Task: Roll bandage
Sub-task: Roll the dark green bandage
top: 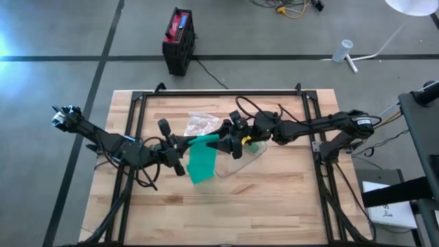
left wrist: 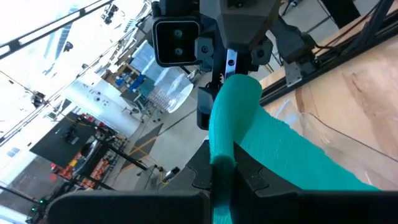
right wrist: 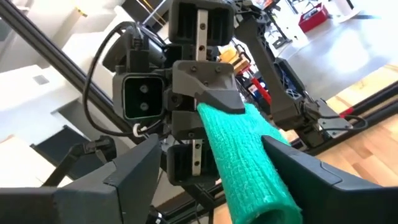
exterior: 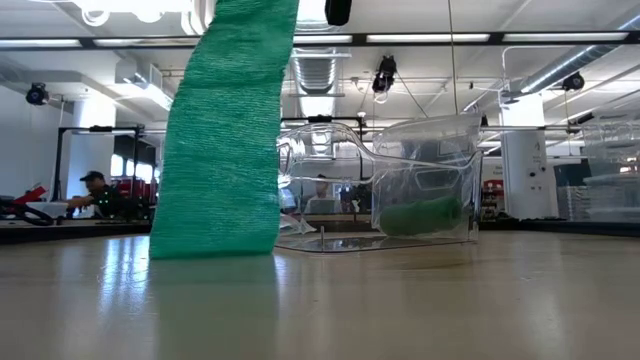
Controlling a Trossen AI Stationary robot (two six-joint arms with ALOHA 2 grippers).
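Left end effector (top: 194,140), pinched on the green crepe bandage strip (top: 201,163), holds it above mid-tabletop (top: 274,199), its tail draping down to the wood. Right end effector (top: 218,142) straddles the rolled end, fingers spread, beside a clear plastic bag (top: 243,159).

Green crepe bandage (top: 202,163); partly rolled at its raised upper end, above the table's middle; the loose strip hangs down from there, its lower end resting on the wood.
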